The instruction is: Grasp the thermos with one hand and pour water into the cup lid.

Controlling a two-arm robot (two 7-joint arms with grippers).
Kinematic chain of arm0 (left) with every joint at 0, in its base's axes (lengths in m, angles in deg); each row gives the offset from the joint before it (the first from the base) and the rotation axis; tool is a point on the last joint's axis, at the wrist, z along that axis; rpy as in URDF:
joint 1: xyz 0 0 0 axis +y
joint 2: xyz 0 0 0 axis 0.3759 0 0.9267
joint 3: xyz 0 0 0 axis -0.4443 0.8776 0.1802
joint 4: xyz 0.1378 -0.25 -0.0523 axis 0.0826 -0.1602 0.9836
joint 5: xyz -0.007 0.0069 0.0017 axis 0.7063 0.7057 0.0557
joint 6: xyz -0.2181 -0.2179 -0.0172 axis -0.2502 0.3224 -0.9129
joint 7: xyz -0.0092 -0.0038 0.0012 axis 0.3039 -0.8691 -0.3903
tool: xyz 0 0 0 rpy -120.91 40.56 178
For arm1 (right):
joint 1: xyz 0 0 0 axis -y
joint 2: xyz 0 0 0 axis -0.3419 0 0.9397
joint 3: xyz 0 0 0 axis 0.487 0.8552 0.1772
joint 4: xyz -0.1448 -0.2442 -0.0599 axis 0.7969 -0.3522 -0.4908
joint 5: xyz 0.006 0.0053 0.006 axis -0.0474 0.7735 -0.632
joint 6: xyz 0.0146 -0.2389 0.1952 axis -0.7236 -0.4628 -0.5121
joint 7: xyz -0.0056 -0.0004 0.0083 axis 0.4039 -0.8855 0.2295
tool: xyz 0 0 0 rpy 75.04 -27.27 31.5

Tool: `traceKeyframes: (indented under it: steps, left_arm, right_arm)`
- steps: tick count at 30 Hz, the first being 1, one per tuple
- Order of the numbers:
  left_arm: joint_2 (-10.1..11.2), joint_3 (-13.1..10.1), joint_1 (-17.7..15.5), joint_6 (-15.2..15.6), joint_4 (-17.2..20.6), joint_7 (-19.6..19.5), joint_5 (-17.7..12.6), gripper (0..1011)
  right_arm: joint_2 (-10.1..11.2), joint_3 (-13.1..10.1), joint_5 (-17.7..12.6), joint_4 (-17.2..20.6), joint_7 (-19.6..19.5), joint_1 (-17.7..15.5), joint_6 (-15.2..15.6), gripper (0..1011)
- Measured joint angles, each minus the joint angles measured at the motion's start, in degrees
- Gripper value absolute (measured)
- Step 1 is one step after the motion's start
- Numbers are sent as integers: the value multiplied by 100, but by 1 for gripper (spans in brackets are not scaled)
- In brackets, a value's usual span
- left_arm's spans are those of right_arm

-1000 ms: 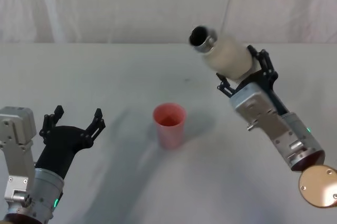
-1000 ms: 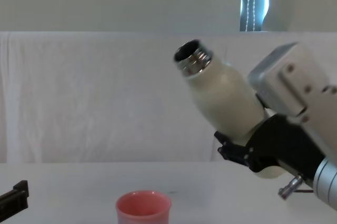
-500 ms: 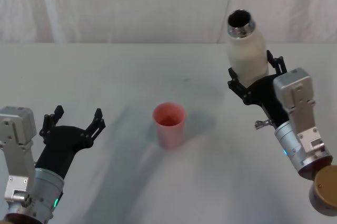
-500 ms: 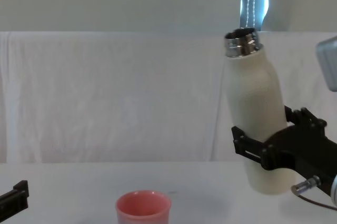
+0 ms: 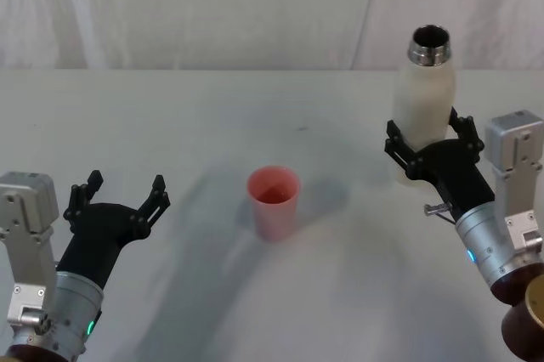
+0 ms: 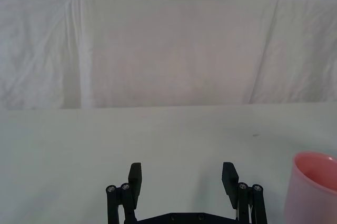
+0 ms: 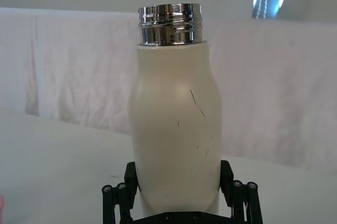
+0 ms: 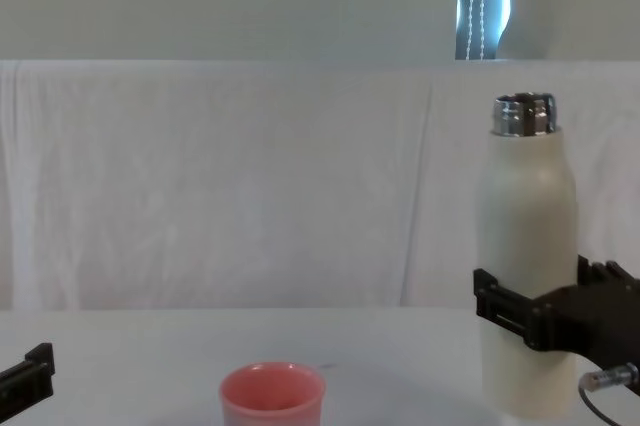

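1. Right tool point(image 5: 432, 151) is clamped around the lower body of the thermos point(image 5: 425, 100), which is held upright above the table point(image 5: 187, 115), neck uncapped.
2. Cup lid point(image 5: 273, 202) sits mid-table, well apart from the thermos.
3. Left tool point(image 5: 119, 198) hovers near the table's left front, fingers spread apart.

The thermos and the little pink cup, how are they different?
The thermos is tall and cream-white with a shiny chrome neck; the cup lid is short, pink and plain-rimmed. The thermos is held by the right tool, whose fingers clamp its lower body; the cup lid stands free on the table, untouched. The left tool sits open, apart from both. Both are upright with open tops.
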Motion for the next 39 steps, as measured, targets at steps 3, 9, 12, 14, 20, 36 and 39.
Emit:
traceKeyframes:
  steps: [3,9,12,14,20,36,39]
  left_arm:
    - [0,0,0,0,0,0,0,1001]
    - [0,0,0,0,0,0,0,1001]
    - [0,0,0,0,0,0,0,1001]
    - [0,0,0,0,0,0,0,1001]
    - [0,0,0,0,0,0,0,1001]
    - [0,0,0,0,0,0,0,1001]
    - [0,0,0,0,0,0,0,1001]
  right_arm:
    - [-39,-70,-151,-43,8,-11,89,957]
    - [-81,-148,-282,-136,-1,-9,142,957]
    - [-86,-165,-300,-192,-16,0,144,957]
    - [-82,-166,-300,-235,-24,10,123,957]
    - [-65,-176,-320,-351,-8,32,-15,957]
    - [-70,-260,-492,-695,78,142,-295,957]
    - [-71,-275,-517,-753,84,169,-298,957]
